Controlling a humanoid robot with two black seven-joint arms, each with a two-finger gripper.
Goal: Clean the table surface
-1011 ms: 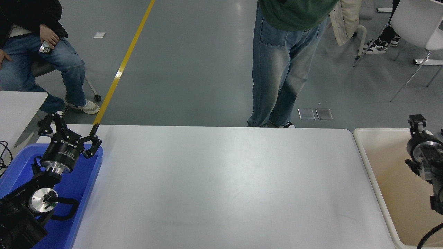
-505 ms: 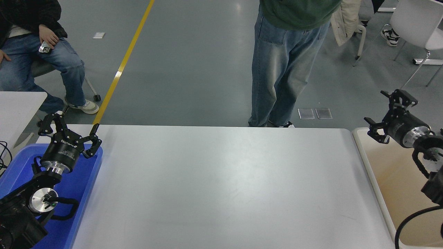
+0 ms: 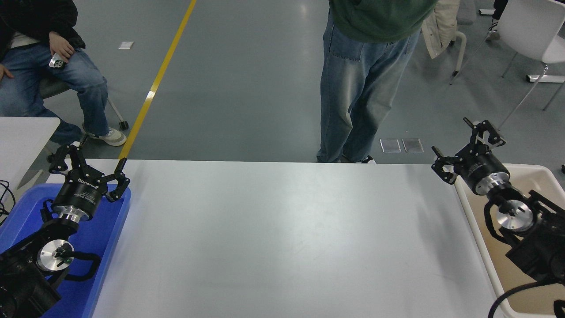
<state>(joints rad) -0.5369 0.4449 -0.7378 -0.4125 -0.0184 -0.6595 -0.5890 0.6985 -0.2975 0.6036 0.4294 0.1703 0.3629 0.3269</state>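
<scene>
Right gripper (image 3: 464,143) is raised over the far right corner of the table (image 3: 282,238), fingers spread wide and nothing between them. Its black wrist and silver flange run back toward the lower right, above a cream bin (image 3: 494,269) that sits just beside the table's right edge. One fingertip (image 3: 437,152) points out to the left over the tabletop; the other reaches up past the far edge, over the grey floor.

The table itself — white, matte, rounded corners — spreads out to the left of and below that gripper, filling the middle of the view. Faint scuff lines show on its surface near the centre.

Left gripper (image 3: 84,157) is parked well apart from the right one, at the table's far left corner, fingers likewise splayed and holding nothing. Its arm lies over a blue tray (image 3: 110,247) that touches the table's left edge. A smaller white tabletop (image 3: 22,137) sits beyond the tray, further left.

Beyond the right gripper, to its left across the far edge, a person in jeans (image 3: 353,92) stands close to the table — shoes just beside the edge. A second person (image 3: 53,66) sits at the far left, holding a phone (image 3: 56,62) on one knee. A yellow floor line (image 3: 159,79) runs diagonally toward the left gripper. White chair (image 3: 529,26) at top right, behind the right gripper.
</scene>
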